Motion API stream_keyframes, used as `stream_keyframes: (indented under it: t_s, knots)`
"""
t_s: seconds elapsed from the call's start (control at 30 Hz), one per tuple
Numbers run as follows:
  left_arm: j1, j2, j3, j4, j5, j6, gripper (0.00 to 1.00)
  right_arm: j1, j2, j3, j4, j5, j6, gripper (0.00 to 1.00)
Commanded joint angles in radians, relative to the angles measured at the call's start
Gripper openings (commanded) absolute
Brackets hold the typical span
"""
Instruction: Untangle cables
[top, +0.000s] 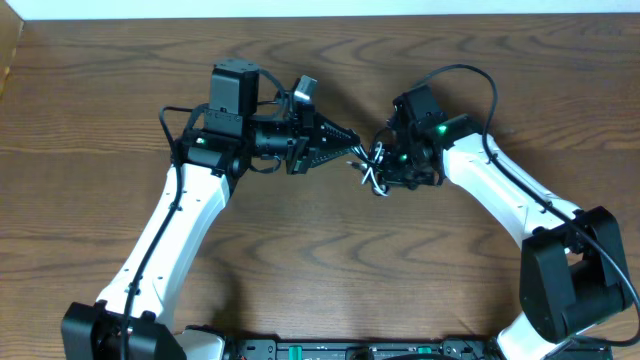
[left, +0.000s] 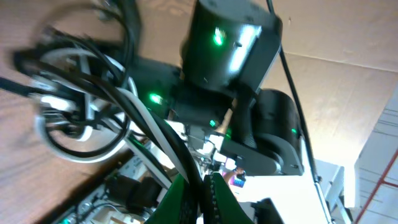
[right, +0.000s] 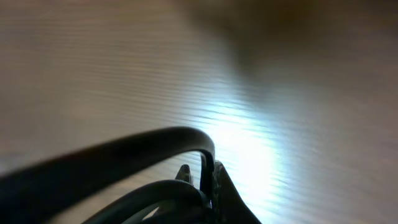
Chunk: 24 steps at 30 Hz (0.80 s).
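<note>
At table centre: see cables bunched in one knot. Have left gripper clamped on black and white strands just left of it, right gripper clamped on a black loop at its right edge. Equally near; likely need a left-right pull apart.

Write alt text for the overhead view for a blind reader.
A small tangle of white and black cables shows against a wooden table. The left arm and right arm reach in from the bottom corners; the left end effector and right end effector are both shut, tips at the tangle.
</note>
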Motion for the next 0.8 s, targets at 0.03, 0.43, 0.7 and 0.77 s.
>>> stream_keyframes:
  t_s: [0.03,0.43,0.7,0.77]
  knots:
    - [0.078,-0.011,0.01,-0.004,0.076,0.213,0.07,-0.046,0.0,-0.004,-0.108,0.377,0.023,0.01]
    - [0.287,-0.011,0.01,-0.507,-0.751,0.607,0.08,-0.179,-0.001,-0.004,-0.184,0.395,0.015,0.01]
    - [0.267,-0.011,0.01,-0.52,-0.67,0.606,0.08,-0.145,-0.001,-0.004,-0.087,-0.241,-0.38,0.01]
    - [0.235,-0.011,0.009,-0.521,-0.663,0.606,0.13,-0.129,-0.001,-0.004,-0.061,-0.423,-0.463,0.01]
